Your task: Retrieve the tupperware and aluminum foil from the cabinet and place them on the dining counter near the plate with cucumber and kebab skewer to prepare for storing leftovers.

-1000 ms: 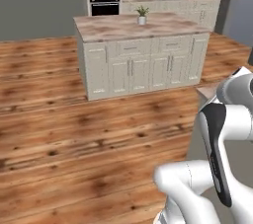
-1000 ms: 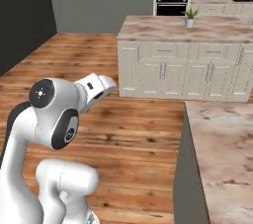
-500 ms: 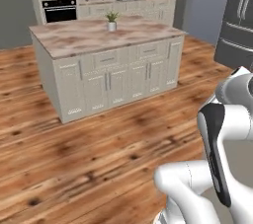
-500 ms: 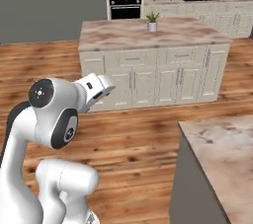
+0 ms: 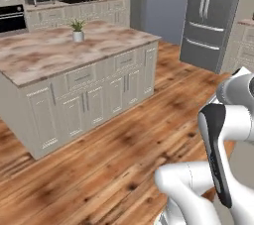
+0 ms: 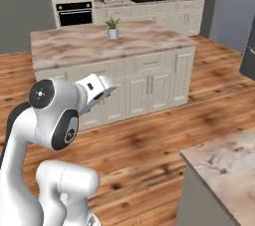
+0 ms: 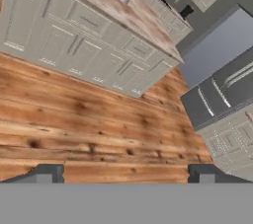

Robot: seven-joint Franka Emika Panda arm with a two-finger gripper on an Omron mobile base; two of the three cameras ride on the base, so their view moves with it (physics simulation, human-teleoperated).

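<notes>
Fingers (image 7: 125,174) are spread wide with nothing in them, just hanging over bare wood floor (image 7: 89,134). A corner of the dining worktop (image 6: 226,163) sits near right; the island (image 6: 114,46) with its potted plant (image 6: 113,26) is farther off.

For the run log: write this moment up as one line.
phase: base in transit, nothing carried | gripper: open, empty, over wood floor | ahead: island with potted plant | right: fridge
</notes>
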